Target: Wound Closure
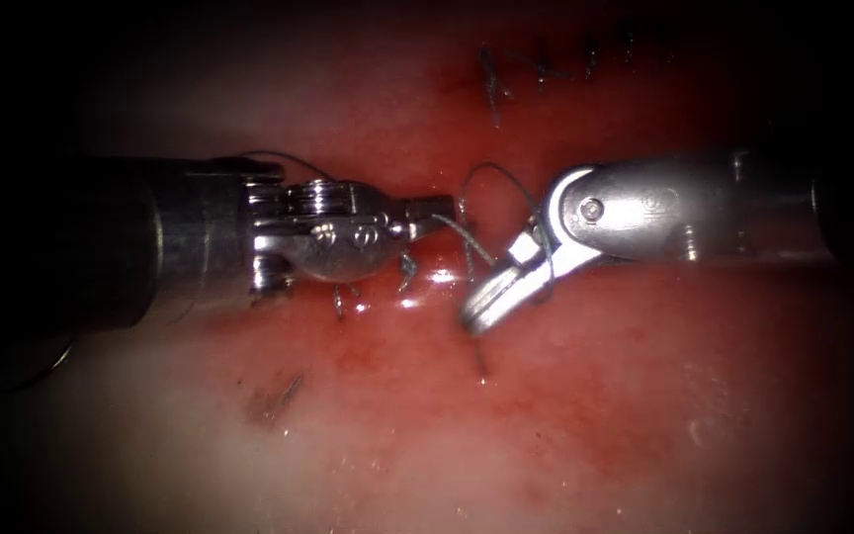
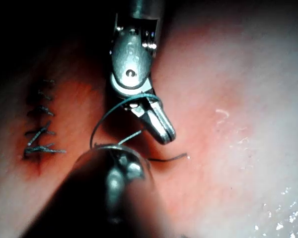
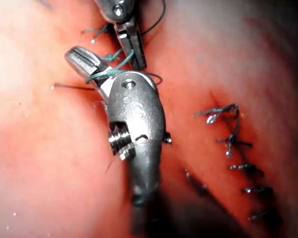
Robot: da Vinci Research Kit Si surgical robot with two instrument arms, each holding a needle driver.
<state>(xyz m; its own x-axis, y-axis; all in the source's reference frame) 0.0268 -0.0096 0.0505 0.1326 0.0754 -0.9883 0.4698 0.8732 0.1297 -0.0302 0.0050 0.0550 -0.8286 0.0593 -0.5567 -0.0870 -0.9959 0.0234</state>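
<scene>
Left tool (image 1: 427,213) left of right tool (image 1: 491,297), thread (image 1: 491,178) looped between, on tissue (image 1: 595,396).

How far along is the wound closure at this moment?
Done: a row of tied stitches sits on the tissue. In hand: the left hand is shut on the thread, which lies in a loose loop around the shut right hand. Left: that loop is slack, so this knot looks unfinished.

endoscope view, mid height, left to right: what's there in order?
Left tool, jaws shut on the thread → thread stretched between the tools → right tool, thread looped round its jaws, on the tissue.
</scene>
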